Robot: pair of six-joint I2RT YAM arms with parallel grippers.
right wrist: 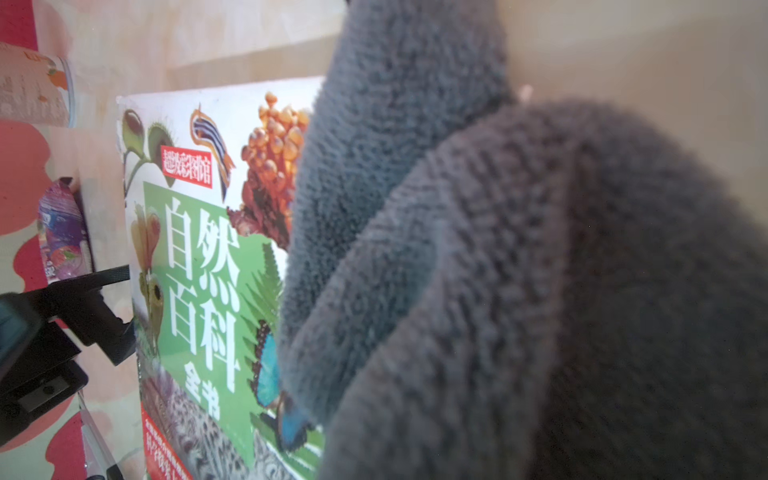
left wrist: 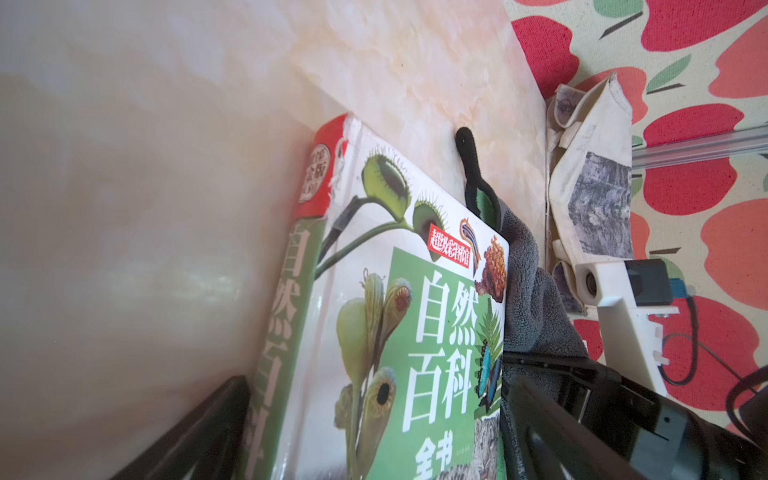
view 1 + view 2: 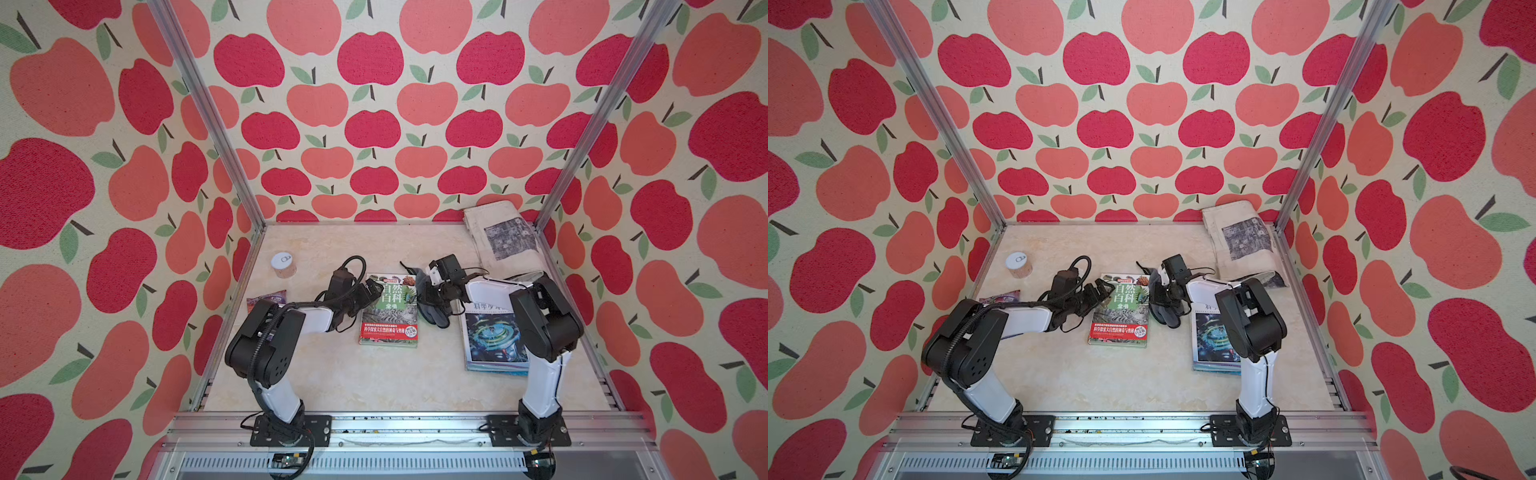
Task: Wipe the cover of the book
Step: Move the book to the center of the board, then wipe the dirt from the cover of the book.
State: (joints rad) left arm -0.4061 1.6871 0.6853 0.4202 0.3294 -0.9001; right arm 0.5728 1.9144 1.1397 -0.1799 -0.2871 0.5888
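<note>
The book (image 3: 390, 309) (image 3: 1121, 309), with a green nature cover and white characters, lies flat mid-table. My left gripper (image 3: 374, 289) (image 3: 1100, 289) is open at the book's far left corner. In the left wrist view its jaws (image 2: 378, 386) stand wide, with the spine and cover (image 2: 415, 332) between the two dark fingers (image 2: 199, 432). My right gripper (image 3: 434, 291) (image 3: 1163, 291) is shut on a grey cloth (image 3: 434, 311) (image 1: 498, 270). The cloth hangs against the book's right edge and laps over the cover's (image 1: 199, 270) margin. It hides the right fingers in the right wrist view.
A second book with a blue cover (image 3: 492, 340) lies under my right arm. A printed cloth bag (image 3: 498, 237) sits at the back right corner. A white-lidded jar (image 3: 283, 265) and a purple packet (image 3: 268, 298) stand by the left wall. Metal posts frame the cell.
</note>
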